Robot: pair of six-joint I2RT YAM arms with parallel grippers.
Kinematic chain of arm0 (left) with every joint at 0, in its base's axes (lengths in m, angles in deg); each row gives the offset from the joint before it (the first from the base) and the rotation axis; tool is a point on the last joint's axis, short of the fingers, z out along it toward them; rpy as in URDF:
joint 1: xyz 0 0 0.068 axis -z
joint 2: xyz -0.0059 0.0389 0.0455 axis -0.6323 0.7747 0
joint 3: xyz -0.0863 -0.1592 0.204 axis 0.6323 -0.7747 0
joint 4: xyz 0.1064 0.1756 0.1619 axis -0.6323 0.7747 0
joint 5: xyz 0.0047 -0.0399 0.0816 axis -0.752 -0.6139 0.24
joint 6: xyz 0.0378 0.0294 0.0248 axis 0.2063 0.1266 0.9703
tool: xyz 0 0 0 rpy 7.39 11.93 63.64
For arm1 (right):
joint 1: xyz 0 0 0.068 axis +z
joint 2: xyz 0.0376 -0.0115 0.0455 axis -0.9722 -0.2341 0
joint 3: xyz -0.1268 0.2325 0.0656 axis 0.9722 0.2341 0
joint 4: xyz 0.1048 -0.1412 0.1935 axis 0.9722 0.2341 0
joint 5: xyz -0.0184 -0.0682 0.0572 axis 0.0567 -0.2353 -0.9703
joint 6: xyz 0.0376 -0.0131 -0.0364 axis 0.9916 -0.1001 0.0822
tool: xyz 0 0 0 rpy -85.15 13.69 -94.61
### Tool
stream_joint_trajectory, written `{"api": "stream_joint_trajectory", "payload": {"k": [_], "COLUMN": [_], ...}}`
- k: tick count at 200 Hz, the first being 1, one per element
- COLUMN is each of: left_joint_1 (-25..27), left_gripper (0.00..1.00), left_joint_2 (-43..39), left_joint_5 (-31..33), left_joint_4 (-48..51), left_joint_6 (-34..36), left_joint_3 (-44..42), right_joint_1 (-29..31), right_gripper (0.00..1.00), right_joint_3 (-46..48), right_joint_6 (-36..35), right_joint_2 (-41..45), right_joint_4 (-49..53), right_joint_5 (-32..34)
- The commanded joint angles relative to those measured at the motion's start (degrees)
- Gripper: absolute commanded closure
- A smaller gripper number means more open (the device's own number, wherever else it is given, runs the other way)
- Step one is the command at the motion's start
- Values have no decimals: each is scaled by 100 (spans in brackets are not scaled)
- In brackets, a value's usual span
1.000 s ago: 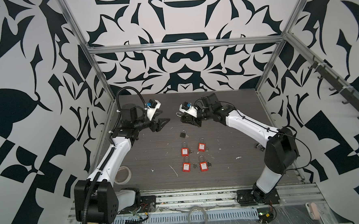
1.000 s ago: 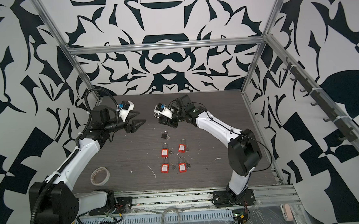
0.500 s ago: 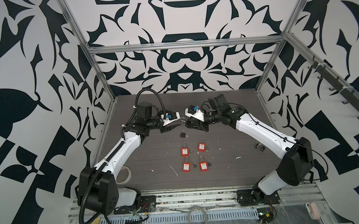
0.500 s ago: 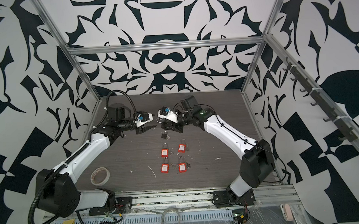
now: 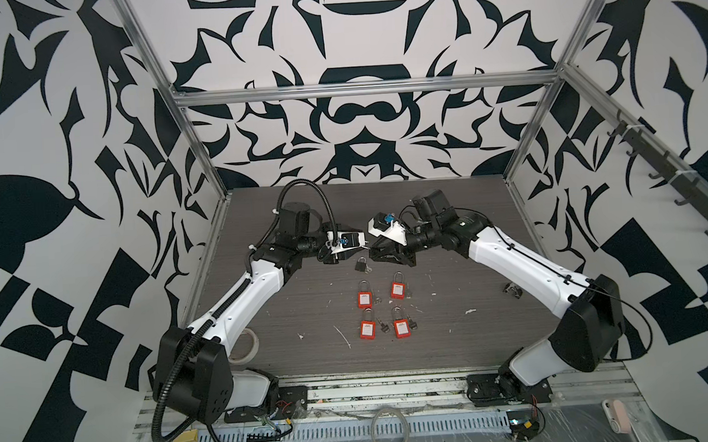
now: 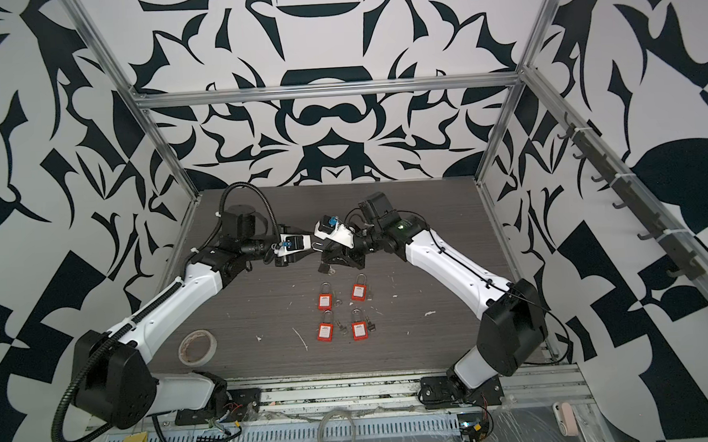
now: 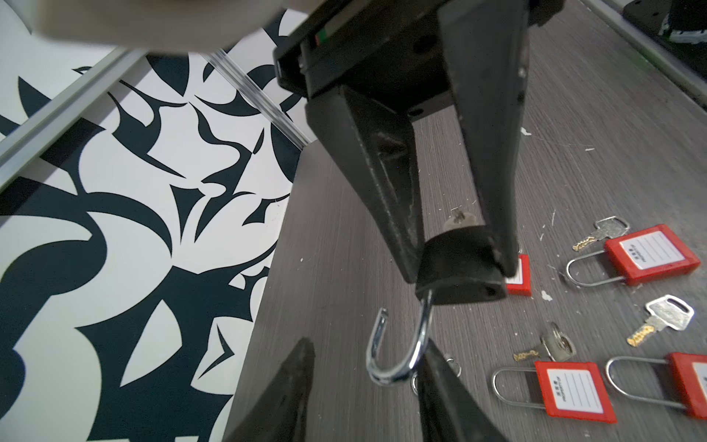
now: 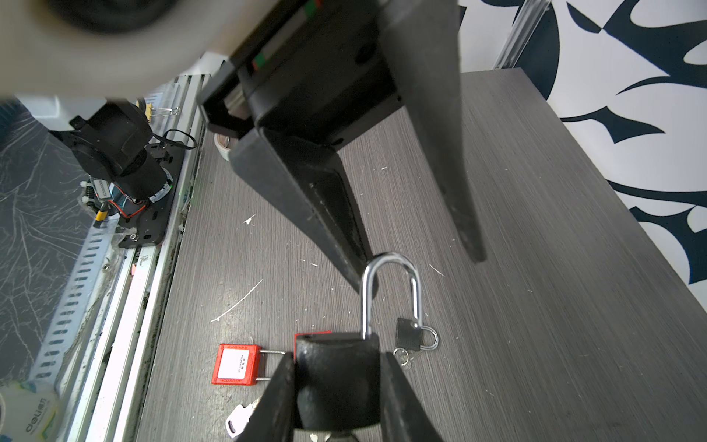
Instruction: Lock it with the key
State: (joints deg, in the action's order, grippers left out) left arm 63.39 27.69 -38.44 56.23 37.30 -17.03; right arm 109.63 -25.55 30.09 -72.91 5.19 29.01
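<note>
Left gripper (image 7: 368, 342) now astride padlock (image 7: 455, 264) shackle (image 7: 382, 373)

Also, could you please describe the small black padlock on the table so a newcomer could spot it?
On the grey table, four red padlocks form a square near the middle. Behind them, toward the back wall, lies the small black padlock. It is the only black one resting on the table; the second black padlock is clamped in the right gripper.
</note>
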Motion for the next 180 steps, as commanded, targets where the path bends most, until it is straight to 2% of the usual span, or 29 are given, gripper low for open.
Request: {"api": "stream_joint_trajectory", "payload": {"k": [1,57,138,149,159,180], "left_joint_1": [34,87,176,176,176,176], "left_gripper": [59,73,90,93,96,100], "left_joint_2": [41,-33,-109,-112,-87,84], "left_joint_5": [-145,-254,-317,-359,-414,-639], "left_joint_4": [229,582,989,1083,1233,2114], "left_joint_6": [235,367,460,378,292,1], "left_joint_3": [174,230,261,305,387,844], "right_joint_1": [12,8,9,5,0,-174], "right_gripper": [84,84,81,77,69,53], "right_joint_3": [-99,-191,-517,-572,-665,-888], "right_joint_6": [105,237,-19,-40,-136,-266], "right_joint_2": [172,128,-84,-111,-114,58], "right_joint_4": [2,88,690,695,775,926], "right_joint_5": [-283,-543,-619,-577,-500,-329]}}
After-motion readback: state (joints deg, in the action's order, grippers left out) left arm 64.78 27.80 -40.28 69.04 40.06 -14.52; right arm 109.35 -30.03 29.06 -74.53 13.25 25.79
